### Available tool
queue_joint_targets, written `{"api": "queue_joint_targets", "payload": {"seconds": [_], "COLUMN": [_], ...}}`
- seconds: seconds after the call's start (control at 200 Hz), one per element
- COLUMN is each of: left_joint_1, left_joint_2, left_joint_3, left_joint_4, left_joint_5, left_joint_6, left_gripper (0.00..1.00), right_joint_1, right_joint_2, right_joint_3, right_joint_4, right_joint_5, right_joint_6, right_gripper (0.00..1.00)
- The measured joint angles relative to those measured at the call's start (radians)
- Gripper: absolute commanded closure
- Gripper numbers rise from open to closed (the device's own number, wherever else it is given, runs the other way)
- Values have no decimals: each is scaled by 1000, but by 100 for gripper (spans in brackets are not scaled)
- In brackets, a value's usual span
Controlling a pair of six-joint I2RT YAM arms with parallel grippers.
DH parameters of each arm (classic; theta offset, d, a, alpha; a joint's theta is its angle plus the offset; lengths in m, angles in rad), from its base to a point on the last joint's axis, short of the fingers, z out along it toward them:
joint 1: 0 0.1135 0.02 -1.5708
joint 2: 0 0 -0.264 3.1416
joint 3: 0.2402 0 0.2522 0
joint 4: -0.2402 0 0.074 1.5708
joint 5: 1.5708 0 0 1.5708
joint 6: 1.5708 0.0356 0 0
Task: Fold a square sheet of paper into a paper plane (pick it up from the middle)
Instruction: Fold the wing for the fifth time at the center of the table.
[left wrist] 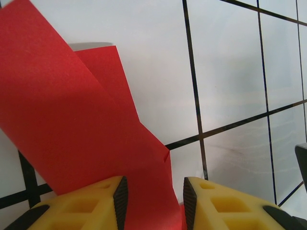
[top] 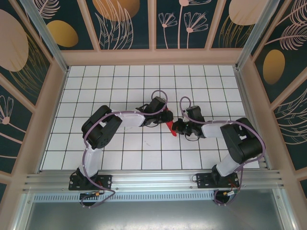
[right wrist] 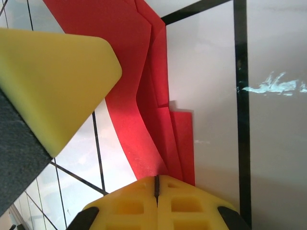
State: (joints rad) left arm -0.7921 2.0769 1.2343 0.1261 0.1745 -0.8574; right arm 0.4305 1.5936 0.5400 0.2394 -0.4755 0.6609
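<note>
Patterned walls (top: 124, 24) of dark panels with pale leaves and flowers box in a white tiled desk (top: 96, 143) ruled with black lines. At its near edge stand two arms: the left arm (top: 103, 127) and the right arm (top: 240, 139) both bend inward so that their tips meet near the middle of the desk. The left end effector (left wrist: 154, 191) has its yellow fingers apart, with the red strip running up through the gap between them; I cannot tell whether they pinch it. The right end effector (right wrist: 156, 184) has its fingers pressed together on the edge of the paper (right wrist: 144, 72), which comes out of the seam between them. From above, the paper (top: 169, 125) is a small red shape between the two tips. It is folded into a long layered strip, its overlapping edges stepped along one side, and it casts a shadow on the tiles below. One left finger (right wrist: 57, 81) lies over the strip in the right wrist view.
</note>
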Motion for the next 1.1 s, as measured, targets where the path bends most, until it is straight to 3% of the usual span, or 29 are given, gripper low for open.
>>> {"api": "queue_joint_targets", "payload": {"seconds": [0.435, 1.101], "left_joint_1": [-2, -2], "left_joint_2": [3, 4], "left_joint_3": [2, 4], "left_joint_4": [0, -3], "left_joint_5": [2, 5], "left_joint_6": [0, 11], "left_gripper": [61, 61], "right_joint_1": [-3, -3], "right_joint_2": [-130, -44], "right_joint_3": [-17, -26], "right_joint_4": [-65, -69], "right_joint_5": [-53, -86], "right_joint_6": [0, 2], "right_gripper": [91, 92]}}
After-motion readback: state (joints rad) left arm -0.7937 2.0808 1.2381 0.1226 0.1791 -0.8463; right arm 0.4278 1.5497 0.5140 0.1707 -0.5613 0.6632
